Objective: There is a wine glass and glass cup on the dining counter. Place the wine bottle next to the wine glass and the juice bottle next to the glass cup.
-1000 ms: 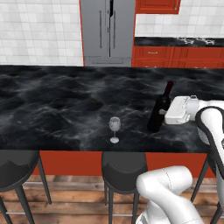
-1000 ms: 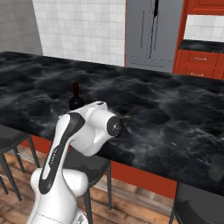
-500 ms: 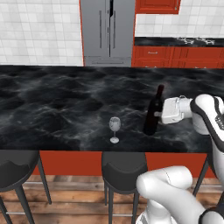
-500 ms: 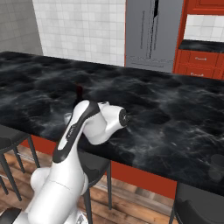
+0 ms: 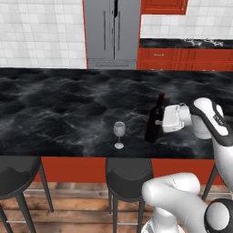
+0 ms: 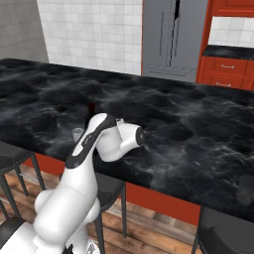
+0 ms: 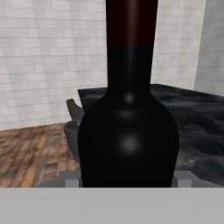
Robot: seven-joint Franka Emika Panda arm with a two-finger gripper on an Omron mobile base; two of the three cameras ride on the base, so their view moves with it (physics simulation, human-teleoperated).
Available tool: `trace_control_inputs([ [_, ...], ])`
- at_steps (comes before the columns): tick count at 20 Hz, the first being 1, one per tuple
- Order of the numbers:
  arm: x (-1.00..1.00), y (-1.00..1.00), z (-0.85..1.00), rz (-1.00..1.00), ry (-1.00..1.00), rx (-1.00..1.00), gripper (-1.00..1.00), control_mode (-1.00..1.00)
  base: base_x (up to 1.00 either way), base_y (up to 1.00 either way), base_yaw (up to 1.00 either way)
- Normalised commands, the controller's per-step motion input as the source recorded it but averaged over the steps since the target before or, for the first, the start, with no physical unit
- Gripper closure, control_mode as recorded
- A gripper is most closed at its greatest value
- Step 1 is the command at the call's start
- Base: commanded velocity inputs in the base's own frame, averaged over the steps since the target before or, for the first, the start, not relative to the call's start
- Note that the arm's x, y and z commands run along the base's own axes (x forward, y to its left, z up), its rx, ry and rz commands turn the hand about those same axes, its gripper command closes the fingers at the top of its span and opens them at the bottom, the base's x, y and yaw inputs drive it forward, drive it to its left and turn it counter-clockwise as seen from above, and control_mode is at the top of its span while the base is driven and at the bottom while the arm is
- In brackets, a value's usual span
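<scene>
The wine bottle (image 5: 154, 120) is dark with a dark red top and stands upright over the dining counter (image 5: 59, 113), its base at the counter top near the front edge. My gripper (image 5: 161, 122) is shut on its body from the right. In the hand view the wine bottle (image 7: 129, 131) sits between the fingertips (image 7: 71, 182). The wine glass (image 5: 119, 133) stands just left of the bottle, a short gap away. In the right base view my arm hides most of the bottle, and the wine glass (image 6: 77, 133) peeks out left of it. A faint glass cup (image 6: 246, 187) stands far right. The juice bottle is out of view.
Black bar stools (image 5: 129, 172) (image 5: 17, 169) stand below the counter's front edge. A grey fridge (image 5: 111, 32) and red cabinets under a wall counter (image 5: 182, 57) line the back wall. Bare black counter stretches left of the wine glass.
My gripper has carried the wine bottle leftward along the front of the counter, closer to the wine glass. The glass has not moved.
</scene>
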Motion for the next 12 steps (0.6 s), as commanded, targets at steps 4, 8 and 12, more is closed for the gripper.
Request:
trace_control_inputs([
  [4,0.26,0.07,-0.26,0.0,-0.04,0.0,1.0,-1.0,0.0,0.0,0.0],
  [8,0.3,0.06,-0.25,0.0,0.0,0.0,1.0,-1.0,0.0,0.0,0.0],
  [12,0.32,0.08,-0.25,0.0,-0.01,0.0,1.0,-1.0,0.0,0.0,0.0],
])
